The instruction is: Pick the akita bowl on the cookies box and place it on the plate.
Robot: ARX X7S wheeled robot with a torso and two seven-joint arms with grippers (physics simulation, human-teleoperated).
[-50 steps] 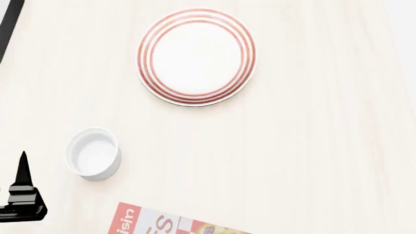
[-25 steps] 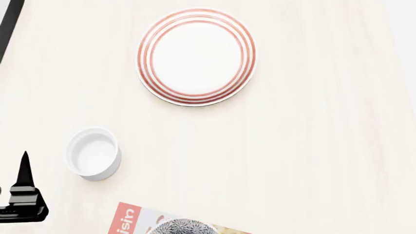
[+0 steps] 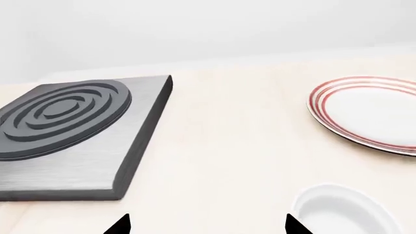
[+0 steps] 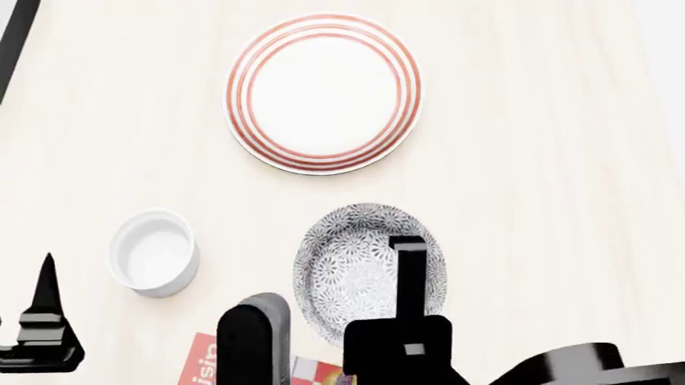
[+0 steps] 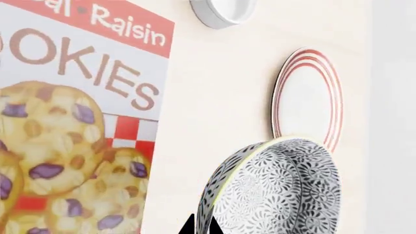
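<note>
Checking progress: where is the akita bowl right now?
In the head view the akita bowl is held in the right gripper, between the plate and cookies box, right of the cup.

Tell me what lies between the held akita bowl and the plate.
Nothing: in the head view only a bare strip of table separates the akita bowl, held by the right gripper, from the plate. The white cup sits off to the side.

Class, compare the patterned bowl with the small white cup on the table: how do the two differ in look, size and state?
The bowl is covered in a dark grey-and-white speckled pattern; the cup is plain white. The bowl looks wider than the cup. The bowl is gripped at its rim by the right hand and held tilted; the cup stands upright on the table, untouched. Both are round, open vessels, and both appear empty.
</note>
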